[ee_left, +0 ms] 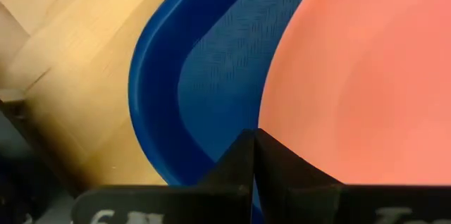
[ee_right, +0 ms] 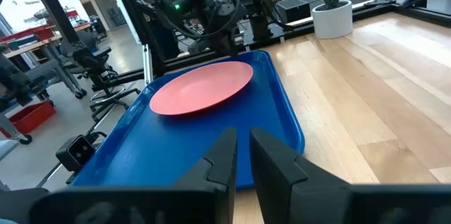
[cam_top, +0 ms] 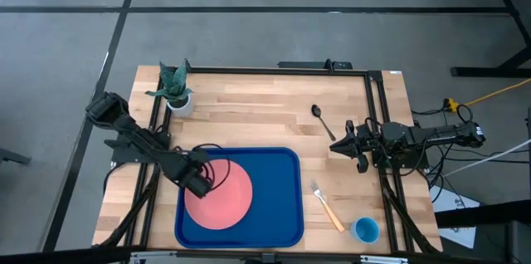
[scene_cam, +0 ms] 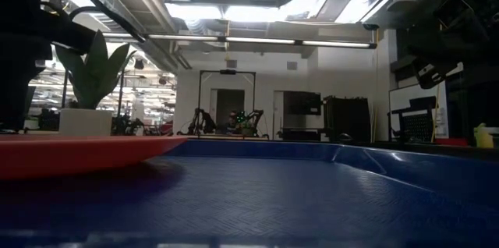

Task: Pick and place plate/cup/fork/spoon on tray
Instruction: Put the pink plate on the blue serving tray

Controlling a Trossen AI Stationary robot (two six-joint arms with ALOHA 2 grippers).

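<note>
The salmon-pink plate (cam_top: 222, 196) is over the left half of the deep-blue tray (cam_top: 278, 202); it also shows in the right wrist view (ee_right: 201, 89). My left gripper (cam_top: 199, 181) is shut at the plate's left rim. My right gripper (cam_top: 335, 145) hovers near the table's right side, empty, pointing at the tray, its fingers almost together (ee_right: 242, 155). The dark spoon (cam_top: 321, 119) lies on the wood beyond it. The tan-handled fork (cam_top: 327, 206) and the light-blue cup (cam_top: 366, 230) rest on the wood right of the tray. My left gripper pinches the plate's left rim (ee_left: 262, 120). The rim runs into the seam between the fingers, one finger (ee_left: 282, 164) over the plate's inside and the other outside it. The fingers come from above, slanting from the table's left. The plate sits about level over the tray floor; whether it rests there I cannot tell.
A white pot with a green plant (cam_top: 176, 91) stands at the table's far left corner. Black frame rails run along the table's left and right sides (cam_top: 375, 114). Bare wood lies between the tray and the far edge.
</note>
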